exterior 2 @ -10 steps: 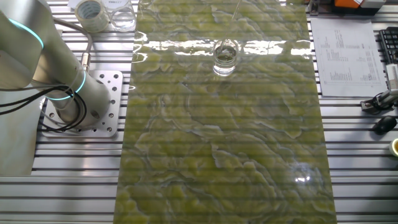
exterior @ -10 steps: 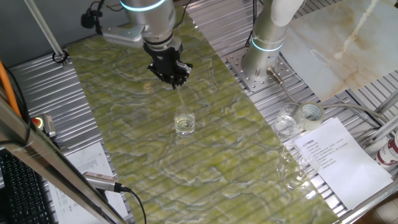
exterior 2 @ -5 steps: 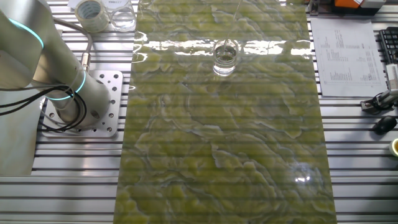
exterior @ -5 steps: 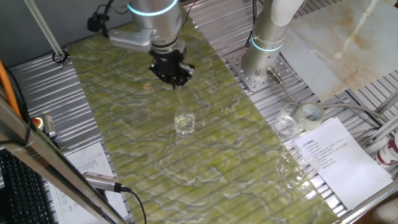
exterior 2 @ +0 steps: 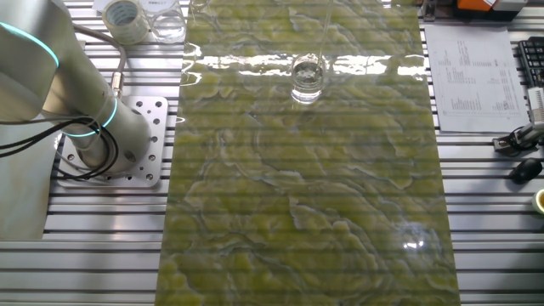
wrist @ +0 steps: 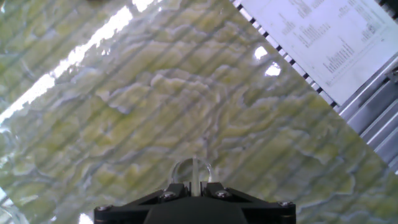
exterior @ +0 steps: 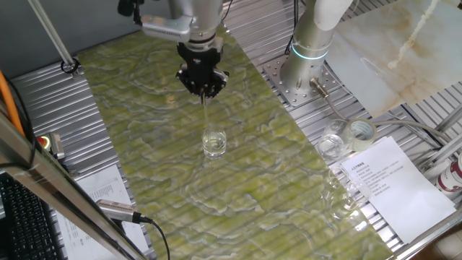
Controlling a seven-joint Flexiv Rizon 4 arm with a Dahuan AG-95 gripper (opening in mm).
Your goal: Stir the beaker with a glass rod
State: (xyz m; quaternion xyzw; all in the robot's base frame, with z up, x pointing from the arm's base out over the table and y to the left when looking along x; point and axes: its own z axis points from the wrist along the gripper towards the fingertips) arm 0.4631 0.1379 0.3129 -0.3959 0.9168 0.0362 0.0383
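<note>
The gripper (exterior: 204, 89) sits in the upper centre of one fixed view, pointing down, with its fingers closed on the top of the rod (exterior: 206, 108). The rod hangs from them as a faint pale line running down toward the beaker (exterior: 214, 142). Gripping the rod at its upper end leaves most of its length free below, so the tip can reach the liquid while the fingers stay clear of the rim.

The beaker stands upright on the green mat (exterior: 253, 180), in the middle of that view. In the other fixed view the beaker (exterior 2: 308, 76) sits at the upper centre, and the rod (exterior 2: 328, 21) shows as a thin streak dropping from the top edge; the gripper is out of frame there.

In the hand view the gripper (wrist: 195, 186) fills the bottom edge, jaws nearly together on the rod (wrist: 195, 169), with the beaker (wrist: 190, 171) rim peeking out just beyond them. So the rod looks lined up over the mouth. Whether its tip is already in the liquid I cannot tell.

The arm's last link looks close to vertical, wrist well above the beaker.
</note>
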